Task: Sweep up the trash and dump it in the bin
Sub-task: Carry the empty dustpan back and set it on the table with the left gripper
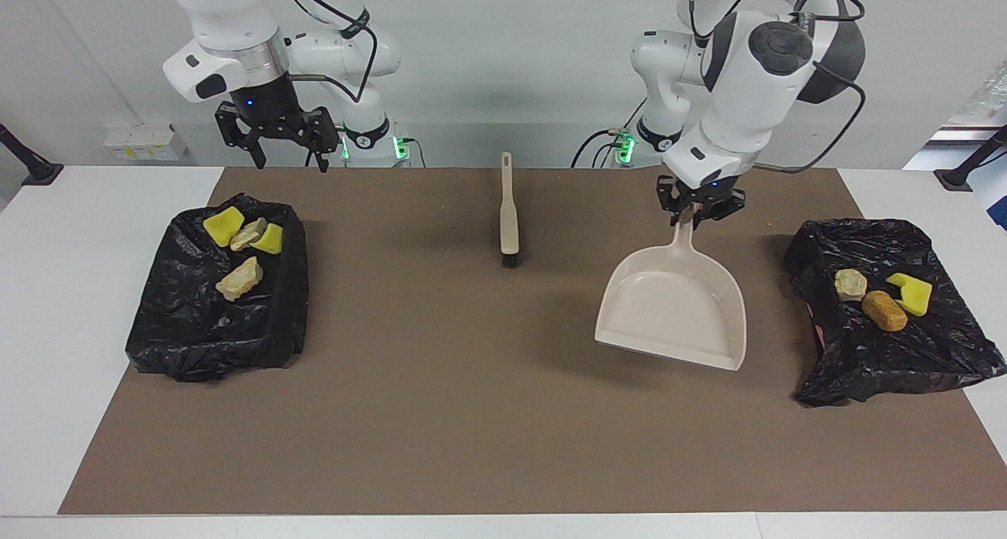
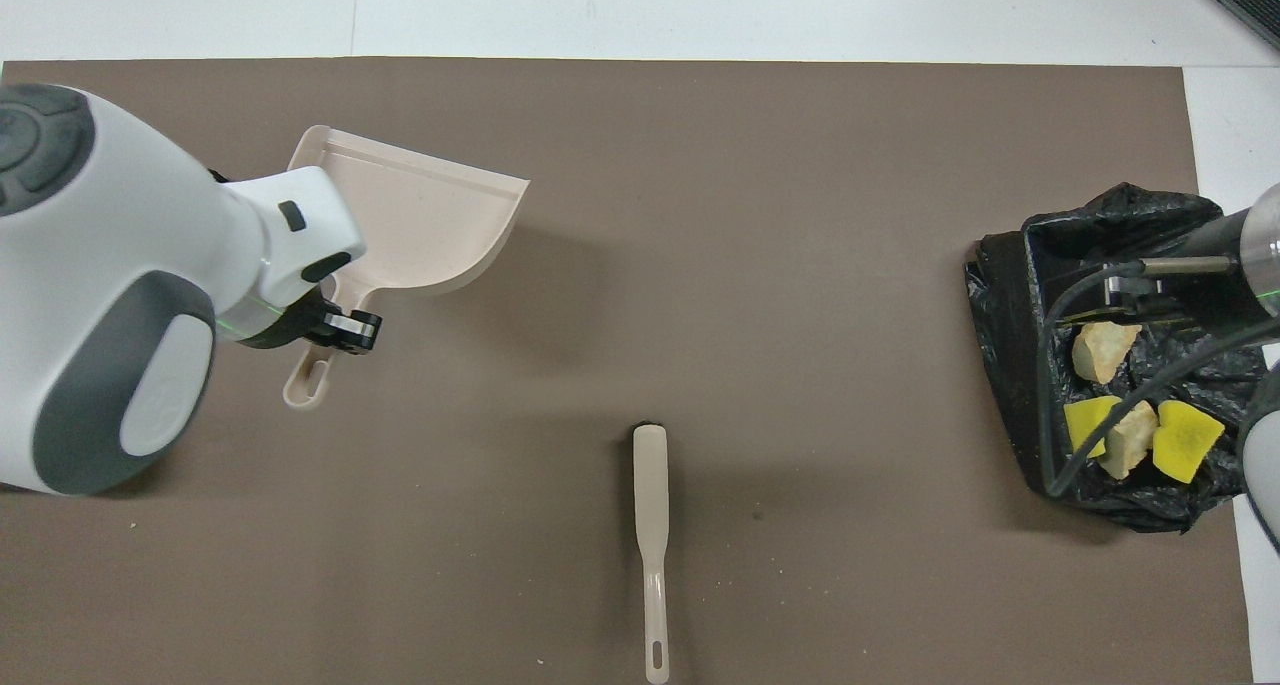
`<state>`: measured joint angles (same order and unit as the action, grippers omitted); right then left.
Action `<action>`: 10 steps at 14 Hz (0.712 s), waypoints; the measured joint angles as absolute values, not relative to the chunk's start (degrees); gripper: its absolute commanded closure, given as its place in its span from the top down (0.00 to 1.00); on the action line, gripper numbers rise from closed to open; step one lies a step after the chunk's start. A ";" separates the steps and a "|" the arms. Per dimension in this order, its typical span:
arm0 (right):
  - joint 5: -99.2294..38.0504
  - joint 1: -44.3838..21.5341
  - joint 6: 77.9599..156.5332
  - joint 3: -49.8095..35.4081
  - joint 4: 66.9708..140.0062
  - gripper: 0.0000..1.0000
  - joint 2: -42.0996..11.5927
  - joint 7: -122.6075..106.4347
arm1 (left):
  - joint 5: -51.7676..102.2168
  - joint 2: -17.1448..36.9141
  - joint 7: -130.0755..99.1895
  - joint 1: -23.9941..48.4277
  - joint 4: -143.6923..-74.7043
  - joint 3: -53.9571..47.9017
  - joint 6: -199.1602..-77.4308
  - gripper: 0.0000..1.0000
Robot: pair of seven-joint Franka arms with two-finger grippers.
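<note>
My left gripper (image 1: 697, 215) (image 2: 338, 327) is shut on the handle of the beige dustpan (image 1: 673, 312) (image 2: 425, 215), holding it empty well above the brown mat, between the brush and the bin at the left arm's end. That black-bagged bin (image 1: 822, 366) holds three pieces of trash: tan (image 1: 850, 284), orange-brown (image 1: 883, 311) and yellow (image 1: 911, 293). The bin (image 1: 289, 295) (image 2: 1000, 365) at the right arm's end holds several pieces, such as a yellow chunk (image 1: 223, 226) (image 2: 1186, 441) and a tan lump (image 1: 240, 279) (image 2: 1100, 350). My right gripper (image 1: 289, 160) hangs open and empty over the table's edge by that bin.
The beige brush (image 1: 509, 208) (image 2: 651, 525) lies flat on the mat (image 1: 472, 413) midway between the arms, bristles pointing away from the robots. White table (image 1: 79, 326) borders the mat at both ends. In the overhead view my left arm hides the bin at its end.
</note>
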<state>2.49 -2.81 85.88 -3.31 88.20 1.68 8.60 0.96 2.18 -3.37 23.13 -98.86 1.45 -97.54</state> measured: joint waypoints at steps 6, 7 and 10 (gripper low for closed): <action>2.47 -2.92 85.62 -3.30 87.89 1.00 1.60 8.69 | 4.83 8.60 -24.25 34.20 -100.41 1.52 -111.52 0.00; 2.47 -2.85 85.58 -3.26 87.75 1.00 1.52 8.71 | 4.92 11.04 -27.45 35.83 -100.46 1.50 -115.10 0.00; 2.41 -2.79 85.47 -3.18 86.55 1.00 0.92 9.43 | 5.02 17.34 -32.19 38.56 -100.44 1.49 -123.69 0.00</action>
<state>2.41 -2.79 85.47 -3.18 86.55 0.92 9.43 5.02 17.34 -32.19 38.56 -100.44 1.49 -123.69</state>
